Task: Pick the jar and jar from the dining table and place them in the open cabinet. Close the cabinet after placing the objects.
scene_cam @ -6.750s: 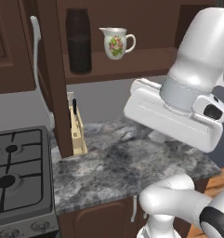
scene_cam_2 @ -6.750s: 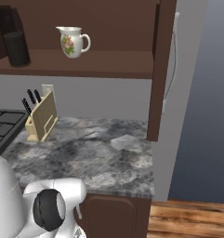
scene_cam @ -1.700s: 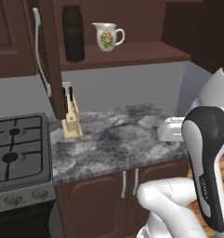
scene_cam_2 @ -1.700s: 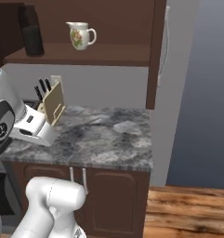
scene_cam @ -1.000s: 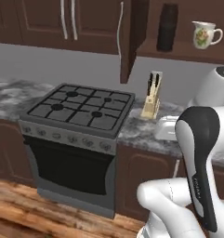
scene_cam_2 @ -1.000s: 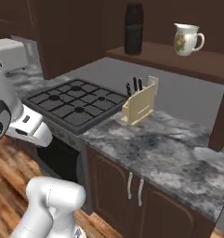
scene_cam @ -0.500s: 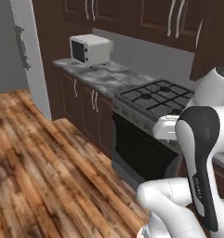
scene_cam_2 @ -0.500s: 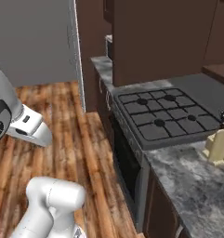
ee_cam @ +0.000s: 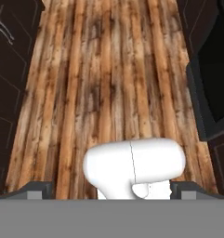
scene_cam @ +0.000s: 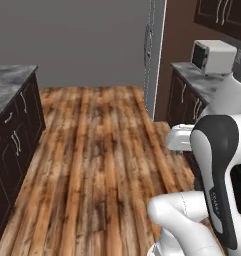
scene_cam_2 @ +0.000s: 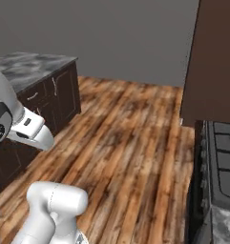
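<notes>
Jaws spread wide and empty, the gripper [ee_cam: 111, 189] points down at the wooden floor [ee_cam: 108, 83]. The dining table [scene_cam: 7, 90], with its marbled tabletop, stands at the left; a white microwave [scene_cam: 213, 56] sits far right.

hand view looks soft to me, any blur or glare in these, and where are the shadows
Hand view: the wooden floor grain is soft, the dark cabinet fronts nearly black. Left base view: flat, even light, no glare, the microwave slightly fuzzy. Right base view: the dining table casts no distinct shadow on the floor.
</notes>
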